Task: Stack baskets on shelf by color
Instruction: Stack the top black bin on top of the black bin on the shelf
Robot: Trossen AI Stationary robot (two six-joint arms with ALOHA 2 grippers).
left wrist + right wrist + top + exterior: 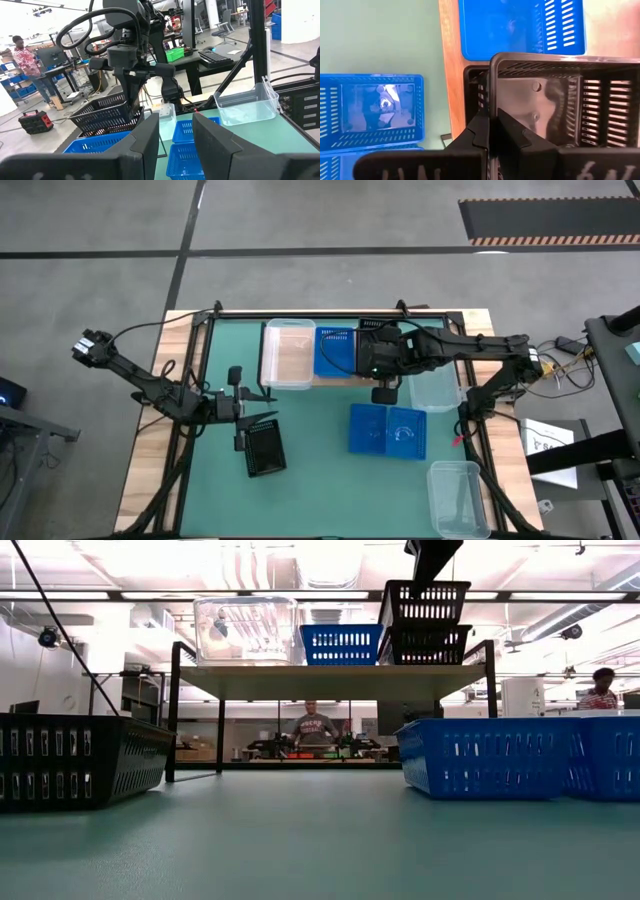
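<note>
Closest to the right wrist camera, the right gripper is pinched tight on the thin end wall of a black mesh basket, one finger inside the wall and one outside. In the low view this held basket hangs just above a second black basket that already sits on the shelf, beside a blue perforated basket and a clear tub; whether the two black ones touch yet I cannot tell. I judge these trays light and fairly stiff, though the slotted plastic walls will flex a little, and the smooth rim could slip in a narrow pinch, so the middle of a short end wall looks like the sensible place to take hold. Held by one edge, the basket may tilt, so it would need to go down level to nest cleanly. Over on the left, the left gripper waits with its fingers parted and nothing between them, just beside another black basket on the green table. Two blue baskets and two more clear tubs, one near the shelf and one at the table's corner, remain unstacked.
</note>
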